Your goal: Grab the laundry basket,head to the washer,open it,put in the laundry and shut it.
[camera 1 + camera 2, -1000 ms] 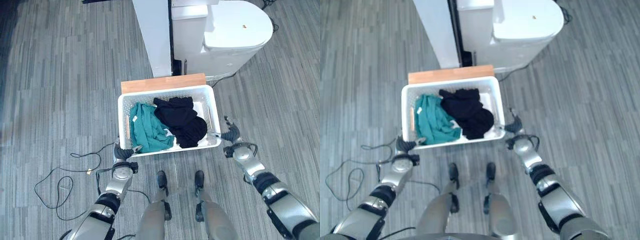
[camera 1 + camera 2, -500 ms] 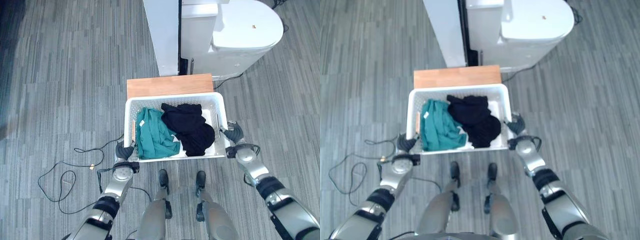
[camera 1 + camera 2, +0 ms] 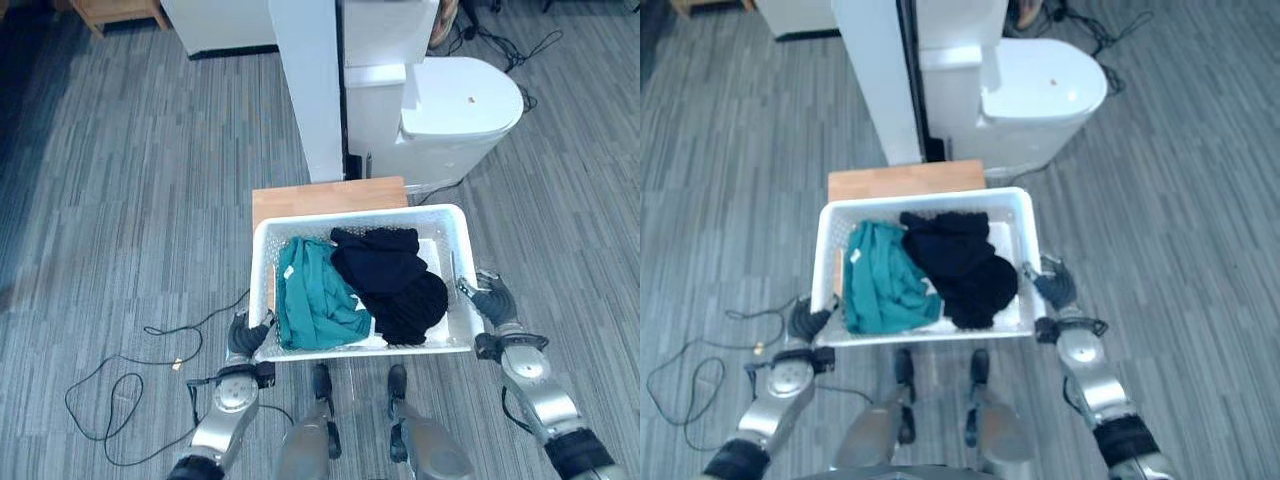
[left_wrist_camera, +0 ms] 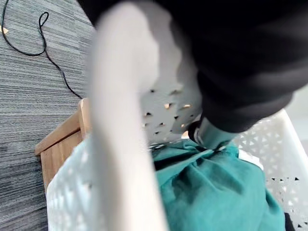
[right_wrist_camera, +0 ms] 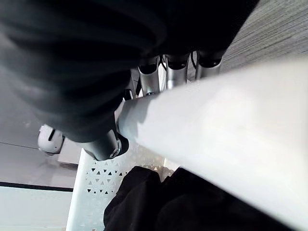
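Both hands, left [image 3: 243, 338] and right [image 3: 493, 300], clamp opposite rims of one white basket [image 3: 262, 262] holding two garments, teal [image 3: 312, 298] and black [image 3: 395, 282].

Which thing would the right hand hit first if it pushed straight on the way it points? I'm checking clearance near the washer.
The right hand is curled on the white laundry basket rim, so it meets that at once. Past it the line runs into the basket, probably to the black clothes; depth is unclear.

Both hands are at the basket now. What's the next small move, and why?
Probably carry it forward toward the washer. The left hand and right hand grip opposite sides of the basket, which looks lifted off the wooden stand, with the teal and black clothes inside.
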Controlling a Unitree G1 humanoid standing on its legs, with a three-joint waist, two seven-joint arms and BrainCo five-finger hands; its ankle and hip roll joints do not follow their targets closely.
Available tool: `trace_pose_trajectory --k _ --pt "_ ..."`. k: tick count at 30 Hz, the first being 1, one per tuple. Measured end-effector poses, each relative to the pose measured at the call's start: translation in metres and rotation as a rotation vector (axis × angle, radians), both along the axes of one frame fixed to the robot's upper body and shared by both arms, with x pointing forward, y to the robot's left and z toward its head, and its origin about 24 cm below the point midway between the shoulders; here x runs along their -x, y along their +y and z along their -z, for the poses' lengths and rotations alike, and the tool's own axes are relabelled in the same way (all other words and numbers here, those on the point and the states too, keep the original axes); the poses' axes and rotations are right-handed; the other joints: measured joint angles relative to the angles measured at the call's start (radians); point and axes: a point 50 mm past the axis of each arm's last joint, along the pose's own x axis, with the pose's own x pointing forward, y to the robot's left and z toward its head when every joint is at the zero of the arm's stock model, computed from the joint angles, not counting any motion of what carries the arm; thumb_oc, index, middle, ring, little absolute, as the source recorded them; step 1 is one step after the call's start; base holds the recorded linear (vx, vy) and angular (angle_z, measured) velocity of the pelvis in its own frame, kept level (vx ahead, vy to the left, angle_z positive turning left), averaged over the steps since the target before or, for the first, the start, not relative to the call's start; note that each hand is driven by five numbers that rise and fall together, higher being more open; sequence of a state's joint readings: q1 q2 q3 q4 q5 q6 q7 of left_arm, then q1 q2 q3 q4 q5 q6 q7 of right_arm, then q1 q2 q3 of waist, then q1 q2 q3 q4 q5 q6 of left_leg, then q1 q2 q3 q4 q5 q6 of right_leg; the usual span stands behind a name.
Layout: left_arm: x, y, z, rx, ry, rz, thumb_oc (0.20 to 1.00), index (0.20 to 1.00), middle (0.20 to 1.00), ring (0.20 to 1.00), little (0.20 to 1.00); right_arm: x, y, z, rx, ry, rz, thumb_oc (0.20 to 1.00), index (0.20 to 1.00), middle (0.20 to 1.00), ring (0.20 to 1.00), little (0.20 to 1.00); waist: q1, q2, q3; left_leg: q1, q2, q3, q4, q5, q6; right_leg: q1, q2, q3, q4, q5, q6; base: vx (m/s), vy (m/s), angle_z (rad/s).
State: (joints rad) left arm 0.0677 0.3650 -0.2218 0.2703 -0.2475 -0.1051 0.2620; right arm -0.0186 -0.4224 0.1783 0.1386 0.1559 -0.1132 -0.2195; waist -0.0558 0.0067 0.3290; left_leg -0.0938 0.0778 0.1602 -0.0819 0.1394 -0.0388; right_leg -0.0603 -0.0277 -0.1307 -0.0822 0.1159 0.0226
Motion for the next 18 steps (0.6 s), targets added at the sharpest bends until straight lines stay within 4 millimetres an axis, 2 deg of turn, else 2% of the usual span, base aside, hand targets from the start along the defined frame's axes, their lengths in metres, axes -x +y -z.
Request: trace_pose_trajectory --k 3,7,9,10,11,14,16,18 --pt "0.01 -0.001 0.004 -0.02 0.03 0.035 0.2 0.2 0.2 0.2 0.2 0.015 -0.005 0.012 -0.009 0.052 0.007 0.2 0.2 0.2 0.2 0.2 -0.015 0.0 -0.048 0.018 0.004 0.0 0.0 -0.001 -0.002 0.016 0.005 0.001 0.0 -0.006 -0.008 0.0 -0.011 0.01" --pt "0.016 -0.001 0.009 -0.018 0.064 0.057 0.2 0.2 0.2 0.2 0.2 0.028 -0.006 0.017 -0.026 0.075 0.011 0.2 0.2 0.2 0.2 0.2 -0.026 0.001 -0.066 0.069 0.006 0.023 0.001 -0.012 -0.011 0.041 0.01 0.036 0.0 -0.016 -0.008 -0.02 0.052 -0.26" --pt "0.019 -0.001 0.01 -0.018 0.072 0.059 0.2 0.2 0.2 0.2 0.2 0.031 -0.007 0.019 -0.027 0.085 0.008 0.2 0.2 0.2 0.2 0.2 -0.025 -0.002 -0.09 0.077 -0.003 -0.02 0.001 -0.023 -0.024 0.027 0.013 0.08 -0.004 -0.016 -0.01 0.03 0.104 -0.64" --pt "0.019 -0.003 0.011 -0.016 0.075 0.07 0.2 0.2 0.2 0.2 0.2 0.035 -0.01 0.019 -0.029 0.091 0.013 0.2 0.2 0.2 0.2 0.2 -0.038 0.001 -0.097 0.087 -0.017 -0.085 0.0 -0.052 -0.029 0.026 0.011 0.107 -0.004 -0.01 0.0 0.07 0.139 -0.68" --pt "0.021 -0.003 0.01 -0.014 0.076 0.076 0.2 0.2 0.2 0.2 0.2 0.036 -0.011 0.019 -0.033 0.089 0.013 0.2 0.2 0.2 0.2 0.2 -0.048 0.003 -0.099 0.096 -0.02 -0.082 -0.001 -0.061 -0.016 0.032 0.009 0.122 0.0 -0.004 0.009 0.04 0.155 -0.6" --pt "0.024 -0.004 0.011 -0.018 0.083 0.09 0.2 0.2 0.2 0.2 0.2 0.046 -0.012 0.021 -0.051 0.104 0.025 0.2 0.2 0.2 0.2 0.2 -0.098 -0.006 -0.123 0.118 -0.038 -0.018 0.0 -0.071 -0.006 0.014 0.005 0.189 0.0 0.011 0.029 -0.03 0.163 -0.63" --pt "0.026 -0.001 0.009 -0.029 0.081 0.097 0.2 0.2 0.2 0.2 0.2 0.047 -0.01 0.018 -0.057 0.092 0.015 0.2 0.2 0.2 0.2 0.2 -0.105 -0.014 -0.131 0.138 -0.048 0.063 0.0 -0.083 0.012 -0.006 0.005 0.271 0.0 0.026 0.047 -0.07 0.115 -1.26" --pt "0.023 0.001 0.004 -0.029 0.056 0.087 0.2 0.2 0.2 0.2 0.2 0.045 -0.006 0.015 -0.07 0.071 0.011 0.2 0.2 0.2 0.2 0.2 -0.137 -0.018 -0.137 0.146 -0.056 0.159 -0.003 -0.1 0.035 -0.031 -0.008 0.356 0.0 0.043 0.072 -0.16 0.042 -1.44"
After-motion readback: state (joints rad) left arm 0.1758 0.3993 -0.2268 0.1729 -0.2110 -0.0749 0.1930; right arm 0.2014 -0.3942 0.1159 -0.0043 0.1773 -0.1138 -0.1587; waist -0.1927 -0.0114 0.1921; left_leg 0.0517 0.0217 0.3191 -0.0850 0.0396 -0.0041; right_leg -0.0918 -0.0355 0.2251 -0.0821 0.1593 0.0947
